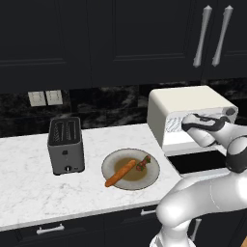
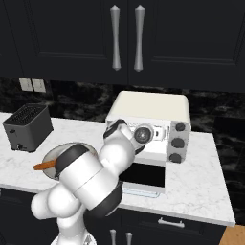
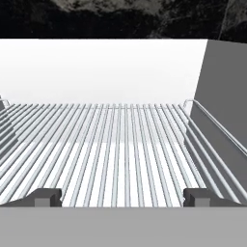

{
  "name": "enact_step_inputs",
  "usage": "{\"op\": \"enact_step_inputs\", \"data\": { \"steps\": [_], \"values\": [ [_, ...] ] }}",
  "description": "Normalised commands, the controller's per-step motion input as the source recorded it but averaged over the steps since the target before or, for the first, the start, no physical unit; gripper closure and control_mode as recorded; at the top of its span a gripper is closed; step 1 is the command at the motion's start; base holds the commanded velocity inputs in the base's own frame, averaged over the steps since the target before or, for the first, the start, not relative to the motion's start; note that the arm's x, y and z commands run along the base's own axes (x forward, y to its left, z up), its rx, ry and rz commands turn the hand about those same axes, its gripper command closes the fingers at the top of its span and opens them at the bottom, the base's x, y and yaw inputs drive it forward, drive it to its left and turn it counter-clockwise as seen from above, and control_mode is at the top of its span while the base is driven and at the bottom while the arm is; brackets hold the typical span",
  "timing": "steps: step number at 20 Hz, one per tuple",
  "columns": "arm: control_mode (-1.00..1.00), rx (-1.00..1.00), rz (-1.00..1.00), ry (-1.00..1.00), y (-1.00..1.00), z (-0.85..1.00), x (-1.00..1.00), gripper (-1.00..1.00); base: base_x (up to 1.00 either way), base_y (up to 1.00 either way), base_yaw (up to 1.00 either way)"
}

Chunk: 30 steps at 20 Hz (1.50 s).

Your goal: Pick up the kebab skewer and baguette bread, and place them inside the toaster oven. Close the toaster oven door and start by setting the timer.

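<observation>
Fingers (image 3: 120, 197) spread wide and empty, the two dark tips standing far apart at the mouth of the oven (image 1: 190, 103), just above the near edge of its wire rack (image 3: 116, 144). The rack's parallel rods run back to the pale rear wall; a grey side wall rises on one side.

Door (image 2: 143, 174) folded down flat in front of the oven, its dark glass facing up, short of the front edge of the bench (image 1: 29, 188). The white arm reaches over the door into the opening.

Plate (image 1: 153, 174), round and grey-rimmed, near the front edge of the bench, between the door and the toaster (image 1: 66, 144). On it lie the baguette (image 1: 120, 173), orange-brown and set aslant, and the skewer (image 1: 143, 162), with small red chunks, just beside the loaf's far end; whether the two touch cannot be told.

Three dark knobs (image 2: 177, 142) in a column down the oven's right side. Grey two-slot toaster toward the left of the bench, well apart from the oven. Dark cupboards above, with silver handles (image 2: 127, 37).
</observation>
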Motion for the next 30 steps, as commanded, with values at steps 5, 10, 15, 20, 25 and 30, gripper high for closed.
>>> {"op": "enact_step_inputs", "data": {
  "steps": [5,10,15,20,25,30],
  "values": [
    [-1.0,0.06,0.0,0.03,-0.08,-0.82,-0.4,-1.0,0.0,0.0,0.0],
    [-1.0,0.1,0.0,0.0,-0.2,-1.0,-0.79,-1.0,0.0,0.0,0.0],
    [-1.0,0.01,0.0,0.0,-0.07,-1.0,-0.92,-1.0,0.0,0.0,0.0],
    [-1.0,0.0,0.0,0.09,0.0,-0.96,-0.97,-1.0,0.0,0.0,0.0],
    [-1.0,0.0,0.0,0.18,-0.01,-0.92,-0.9,-1.0,0.0,0.0,0.0],
    [-1.0,0.0,0.0,0.17,0.0,-0.8,-0.7,-1.0,0.0,0.0,0.0]
  ]
}}
